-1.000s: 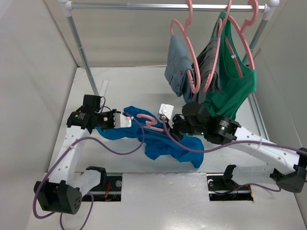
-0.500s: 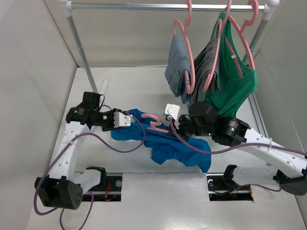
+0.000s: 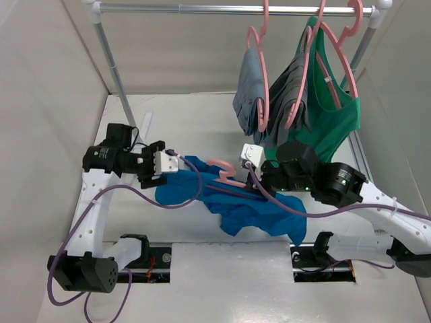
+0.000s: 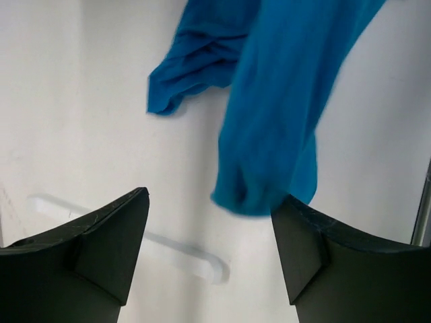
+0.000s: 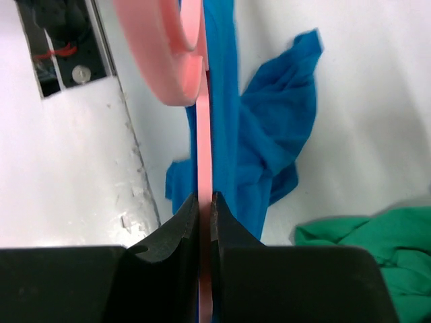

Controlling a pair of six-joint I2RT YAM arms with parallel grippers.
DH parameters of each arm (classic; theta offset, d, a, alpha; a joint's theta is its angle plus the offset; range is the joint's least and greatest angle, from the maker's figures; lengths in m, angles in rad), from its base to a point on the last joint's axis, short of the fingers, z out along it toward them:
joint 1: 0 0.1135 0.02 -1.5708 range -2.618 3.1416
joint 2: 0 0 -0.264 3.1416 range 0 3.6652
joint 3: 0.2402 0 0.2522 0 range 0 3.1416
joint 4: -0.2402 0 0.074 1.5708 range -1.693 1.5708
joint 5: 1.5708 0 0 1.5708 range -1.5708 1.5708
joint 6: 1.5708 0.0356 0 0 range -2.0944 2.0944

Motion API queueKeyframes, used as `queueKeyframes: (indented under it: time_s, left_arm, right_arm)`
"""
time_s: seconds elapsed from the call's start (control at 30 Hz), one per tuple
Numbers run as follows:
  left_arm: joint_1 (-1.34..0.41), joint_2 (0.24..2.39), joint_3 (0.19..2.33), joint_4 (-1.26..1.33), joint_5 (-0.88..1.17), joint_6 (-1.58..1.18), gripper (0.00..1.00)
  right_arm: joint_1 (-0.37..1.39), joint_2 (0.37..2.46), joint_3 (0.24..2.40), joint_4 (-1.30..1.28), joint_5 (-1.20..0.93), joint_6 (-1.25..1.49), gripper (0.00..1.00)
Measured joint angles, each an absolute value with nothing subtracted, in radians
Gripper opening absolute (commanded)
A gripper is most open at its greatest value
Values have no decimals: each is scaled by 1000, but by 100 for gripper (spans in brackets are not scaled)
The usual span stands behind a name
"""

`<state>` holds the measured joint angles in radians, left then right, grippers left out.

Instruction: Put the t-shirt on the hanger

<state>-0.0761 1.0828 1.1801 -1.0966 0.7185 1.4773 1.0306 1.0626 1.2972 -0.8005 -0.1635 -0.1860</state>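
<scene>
The bright blue t-shirt [image 3: 252,205] hangs crumpled above the table, draped round the pink hanger [image 3: 225,169], whose hook sticks out at the shirt's upper edge. My right gripper [image 3: 254,183] is shut on the hanger's thin bar; in the right wrist view the jaws [image 5: 205,202] pinch the pink bar [image 5: 204,134] with the blue cloth [image 5: 266,134] beside and below it. My left gripper [image 3: 160,172] is open and empty just left of the shirt. In the left wrist view its fingers [image 4: 101,249] stand wide apart, the gripper [image 4: 212,225] just short of a hanging fold of the shirt [image 4: 276,101].
A silver rail [image 3: 202,9] crosses the back on a slanted post [image 3: 116,74]. Grey garments [image 3: 250,94] and a green tank top [image 3: 333,121] hang on pink hangers at back right, close above my right arm. A white strip [image 3: 145,124] lies on the table.
My right gripper has moved right with the hanger, dragging the shirt along. My left gripper has opened.
</scene>
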Motion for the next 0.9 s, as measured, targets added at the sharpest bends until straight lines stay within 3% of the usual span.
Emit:
queueKeyframes:
  time_s: [0.27, 0.37, 0.4, 0.53, 0.9]
  left_arm:
    - [-44, 1052, 1372, -948, 772, 1290, 67]
    - [-44, 1011, 1375, -897, 789, 1231, 57]
    - [-44, 1001, 1372, -885, 789, 1215, 52]
    - [-41, 971, 1319, -836, 768, 1169, 2]
    - [-44, 919, 1210, -694, 703, 1135, 0]
  right_arm:
    - [1028, 1161, 1699, -925, -168, -170, 0]
    - [1028, 1190, 1785, -924, -192, -156, 0]
    - [1028, 1191, 1787, -928, -199, -151, 0]
    - [1028, 1208, 1779, -960, -222, -139, 0]
    - [1017, 1190, 1743, -953, -179, -144, 0]
